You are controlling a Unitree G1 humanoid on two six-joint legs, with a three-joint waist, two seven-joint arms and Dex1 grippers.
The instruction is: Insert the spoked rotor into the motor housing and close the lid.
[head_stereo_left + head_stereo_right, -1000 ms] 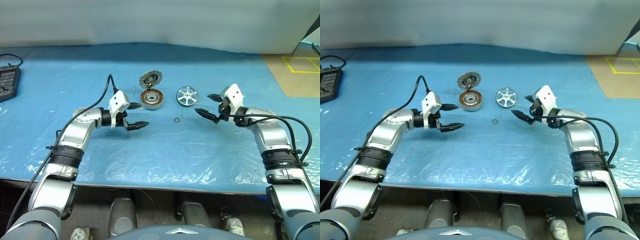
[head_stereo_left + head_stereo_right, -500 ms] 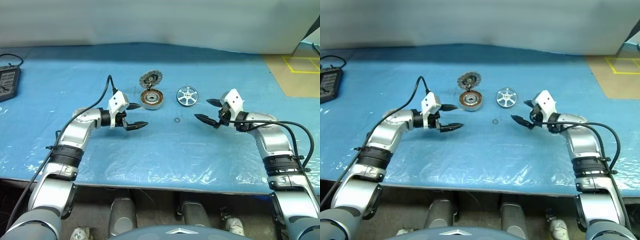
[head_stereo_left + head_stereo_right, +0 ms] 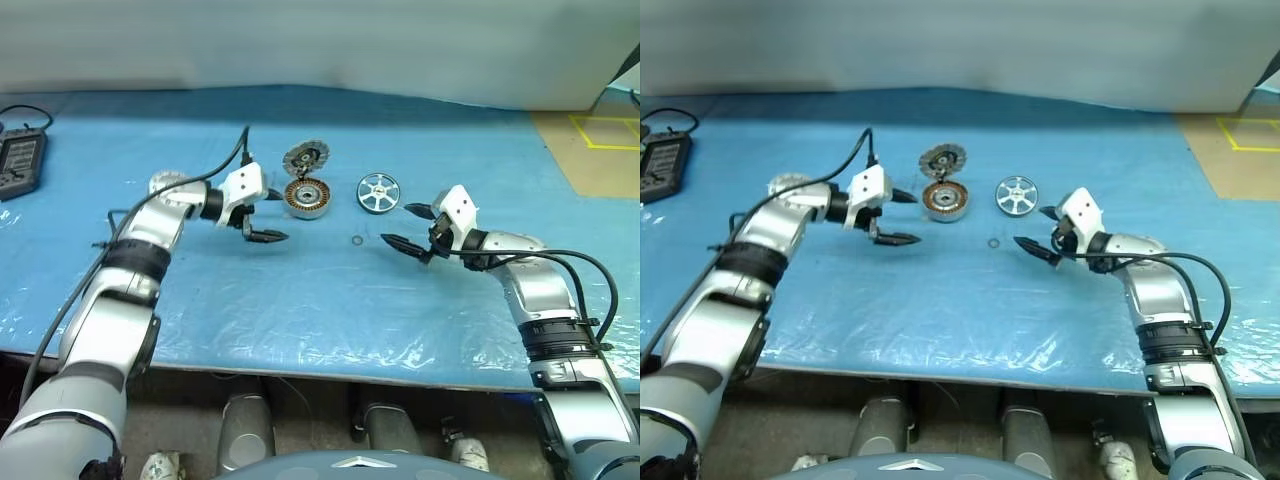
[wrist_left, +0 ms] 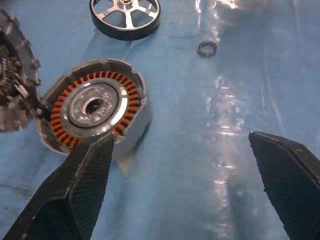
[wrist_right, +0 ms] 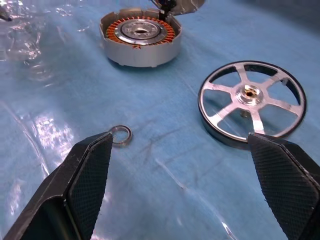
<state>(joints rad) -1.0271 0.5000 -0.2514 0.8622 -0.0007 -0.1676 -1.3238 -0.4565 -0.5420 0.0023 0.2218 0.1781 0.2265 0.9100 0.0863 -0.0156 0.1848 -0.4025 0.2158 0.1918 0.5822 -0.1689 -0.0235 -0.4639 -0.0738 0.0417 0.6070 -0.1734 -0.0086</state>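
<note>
My left fingers [image 3: 262,215] have swung up beside the motor housing [image 3: 306,197], spread wide; right fingers [image 3: 405,228] gape just short of the spoked rotor [image 3: 377,192].

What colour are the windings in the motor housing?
Copper-orange, ringing the motor housing's silver centre; clearest in the left wrist view.

A bench [image 3: 300,300] under glossy blue sheet [image 3: 120,250] meets a pale wall [image 3: 300,40]. A brown patch with yellow tape [image 3: 600,130] lies right.
</note>
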